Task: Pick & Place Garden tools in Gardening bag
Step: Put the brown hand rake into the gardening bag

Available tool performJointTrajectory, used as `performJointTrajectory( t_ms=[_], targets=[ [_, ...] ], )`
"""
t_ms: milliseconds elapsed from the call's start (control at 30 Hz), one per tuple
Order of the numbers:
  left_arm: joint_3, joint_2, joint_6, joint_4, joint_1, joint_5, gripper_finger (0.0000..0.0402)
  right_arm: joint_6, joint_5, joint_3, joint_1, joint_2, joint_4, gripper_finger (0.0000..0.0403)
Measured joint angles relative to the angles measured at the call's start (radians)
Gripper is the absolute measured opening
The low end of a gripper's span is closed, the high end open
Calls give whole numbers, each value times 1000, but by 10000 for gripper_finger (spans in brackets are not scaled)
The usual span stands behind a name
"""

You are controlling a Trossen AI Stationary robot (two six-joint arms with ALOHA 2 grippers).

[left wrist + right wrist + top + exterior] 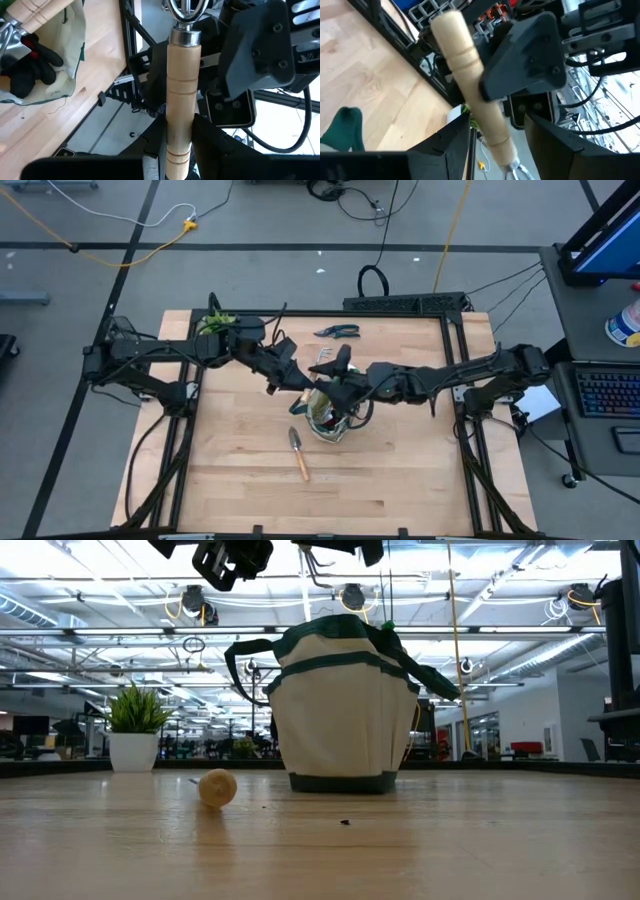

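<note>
The beige gardening bag (330, 418) with green trim stands mid-table, and also shows in the low view (340, 710). It holds a wooden-handled tool (35, 12) and dark items (30, 70). My left gripper (290, 377) is shut on a wooden-handled hand rake (318, 358), in the air just far-left of the bag. My right gripper (335, 370) is open. Its fingers (445, 145) stand on either side of the rake's handle near the metal collar (510, 165). A trowel (298, 452) lies on the table near the bag. Pruning shears (337, 332) lie near the far edge. My left gripper pinches the rake's wooden handle (179, 100) between its two fingers (210, 137), around its middle. It comes about level from the table's left. The metal collar (185, 36) points away toward the right gripper, and the rounded free end (445, 22) sticks out behind. The rake is clear of table and bag.
A small green potted plant (215, 322) stands at the far left corner by the left arm, and also shows in the low view (135, 735). The trowel's handle end (217, 787) lies in front of the bag. Bare wood lies along the near side (400, 480).
</note>
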Motion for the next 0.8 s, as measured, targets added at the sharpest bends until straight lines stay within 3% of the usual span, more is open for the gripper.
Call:
performJointTrajectory(
  t_ms=[433,800],
  targets=[
    [0,-2,-15,-21,2,9,69,-1,-4,1,1,2,-20,71],
    [0,-2,55,-41,35,-14,79,108,35,0,0,0,-47,64]
  ],
)
